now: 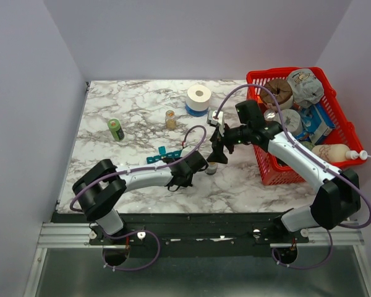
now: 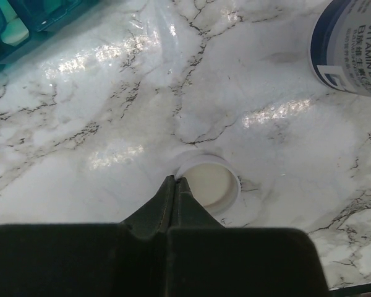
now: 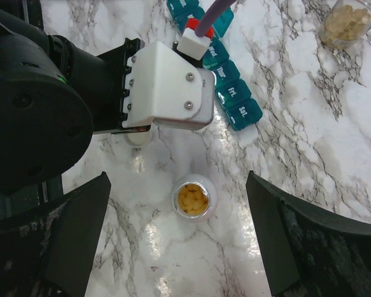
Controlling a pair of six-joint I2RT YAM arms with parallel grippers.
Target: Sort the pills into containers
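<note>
The teal pill organizer (image 1: 163,155) lies on the marble with one lid open and day labels showing (image 3: 226,81). One pale pill (image 2: 15,31) sits in a compartment at its end. An open white bottle (image 3: 193,199) stands upright, full of yellow-tan pills. My right gripper (image 3: 178,184) hovers over it, open, with a finger on each side. My left gripper (image 2: 175,180) is shut. Its tips touch the rim of an upturned white cap (image 2: 209,185), and nothing shows between them. The same bottle (image 2: 352,49) is at the top right of the left wrist view.
A small amber jar (image 1: 170,119) of tan pieces stands behind the organizer. A green can (image 1: 115,129) and a white tape roll (image 1: 198,98) stand further back. A red basket (image 1: 269,170) full of items sits on the right.
</note>
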